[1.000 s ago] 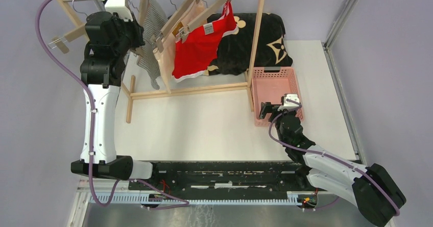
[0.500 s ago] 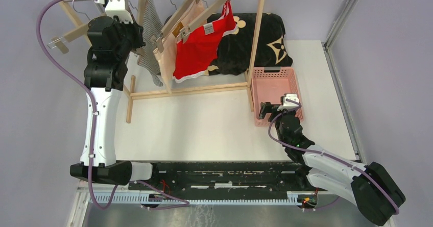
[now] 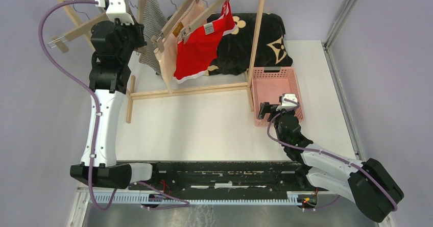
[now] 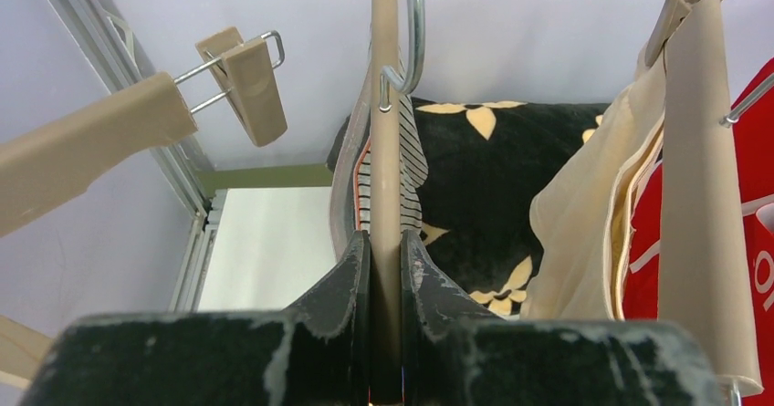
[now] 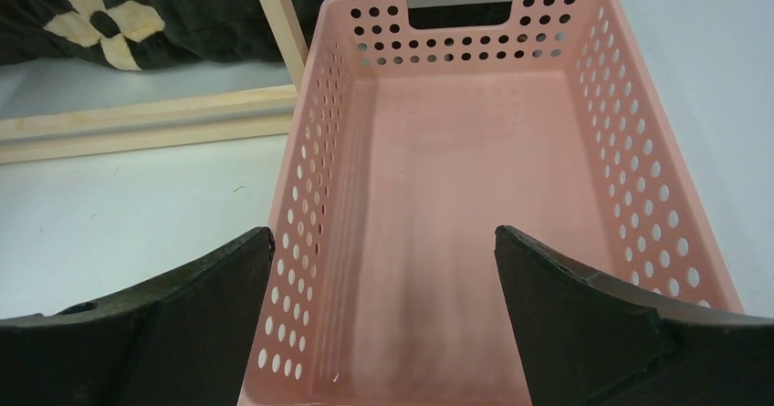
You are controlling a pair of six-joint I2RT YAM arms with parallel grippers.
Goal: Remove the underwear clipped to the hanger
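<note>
Three pieces of underwear hang from wooden clip hangers on a wooden rack (image 3: 258, 33): grey-and-white striped (image 3: 151, 25), pale beige (image 3: 168, 58) and bright red with white trim (image 3: 201, 48). My left gripper (image 3: 140, 39) is shut on the wooden hanger (image 4: 385, 150) that carries the striped underwear (image 4: 413, 173), which shows just behind the bar. The beige underwear (image 4: 584, 242) and the red underwear (image 4: 758, 251) hang to its right. My right gripper (image 3: 265, 109) is open and empty at the near end of the pink basket (image 3: 255, 92).
A black cushion with tan flower marks (image 3: 265, 35) lies behind the rack. An empty hanger with a clip (image 4: 251, 82) hangs at the left. The pink perforated basket (image 5: 315, 178) is empty. The rack's base bars (image 3: 189, 91) lie on the white table.
My left arm has moved only a little, still gripping the hanger. The striped underwear has swung with it. The right arm has barely moved.
</note>
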